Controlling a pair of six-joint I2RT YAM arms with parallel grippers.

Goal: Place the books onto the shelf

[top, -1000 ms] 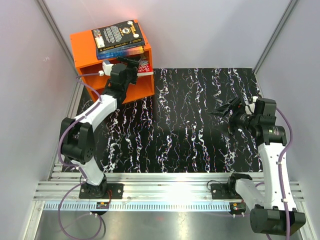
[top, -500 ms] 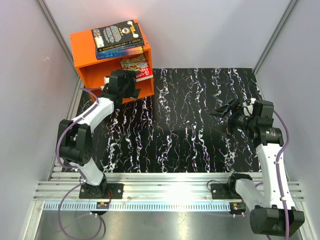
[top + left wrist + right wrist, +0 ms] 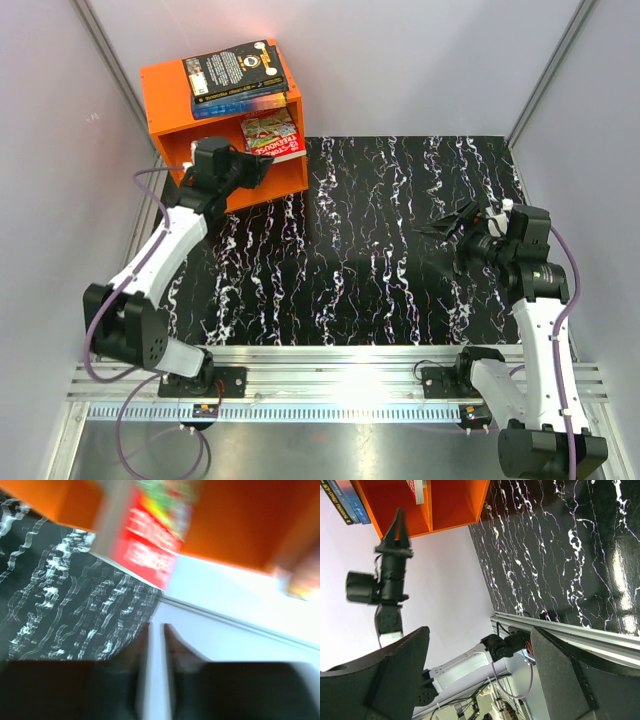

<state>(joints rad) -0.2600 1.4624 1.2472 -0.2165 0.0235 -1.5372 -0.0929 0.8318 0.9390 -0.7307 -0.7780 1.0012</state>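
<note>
The orange shelf (image 3: 175,95) stands at the far left corner of the mat. A black book (image 3: 235,65) lies on its top over a blue one (image 3: 243,101). In the upper compartment lies a red book (image 3: 288,150) with a green-patterned cover (image 3: 268,128) on it. The left wrist view, which is blurred, shows that red book (image 3: 150,545) and the shelf (image 3: 230,525). My left gripper (image 3: 264,164) (image 3: 156,626) hangs just in front of the shelf, shut, with nothing between its fingers. My right gripper (image 3: 455,222) (image 3: 480,675) hovers over the mat's right side, open and empty.
A black white-veined mat (image 3: 380,240) covers the table. Grey walls close in the left, back and right. An aluminium rail (image 3: 340,375) with both arm bases runs along the near edge. The right wrist view shows the shelf (image 3: 455,505) and my left gripper (image 3: 397,527) from afar.
My left gripper has drawn back out of the shelf and shut, leaving the red book inside. The right arm has hardly moved.
</note>
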